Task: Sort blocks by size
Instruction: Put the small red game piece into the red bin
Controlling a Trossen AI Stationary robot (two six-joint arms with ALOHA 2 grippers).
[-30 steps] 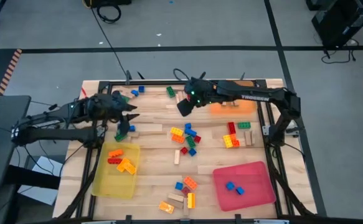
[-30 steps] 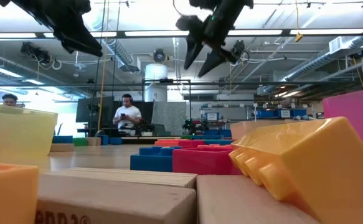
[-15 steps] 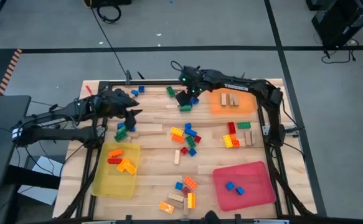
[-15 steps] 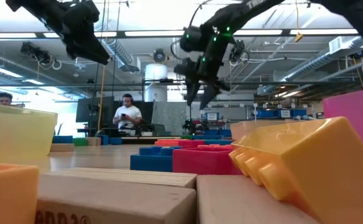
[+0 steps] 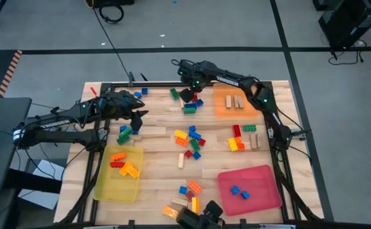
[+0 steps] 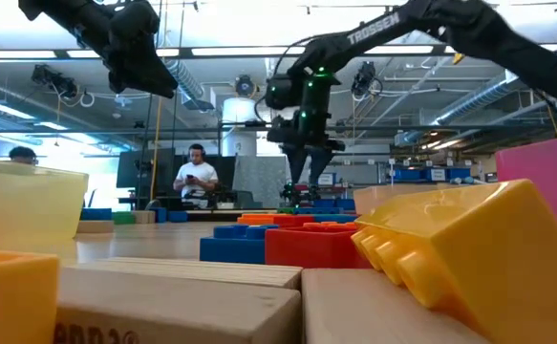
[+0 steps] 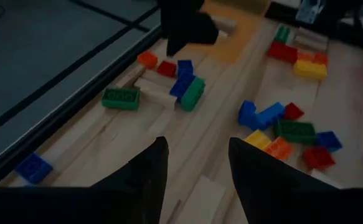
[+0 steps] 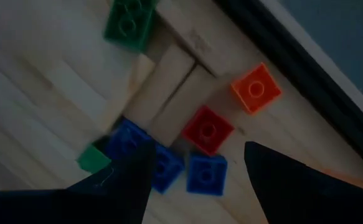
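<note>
Blocks under right gripper: a small cluster at the table's far edge – a red block (image 8: 207, 129), blue blocks (image 8: 206, 174), an orange block (image 8: 254, 88), a green block (image 8: 130, 22) and two plain wooden pieces (image 8: 157, 84) lying side by side.
Right gripper (image 8: 197, 171): low over that cluster, fingers spread wide with the blue blocks showing between them; it grips nothing.
Left gripper (image 7: 197, 163): above the table's left side, fingers parted, nothing between them.
Other blocks: a mixed pile (image 5: 190, 141) mid-table, more near the front edge.
Yellow tray (image 5: 105, 181): front left, holds orange and red blocks.
Orange tray (image 5: 226, 108): far right, holds two wooden pieces.
Red tray (image 5: 261, 191): front right, holds two blue blocks.
</note>
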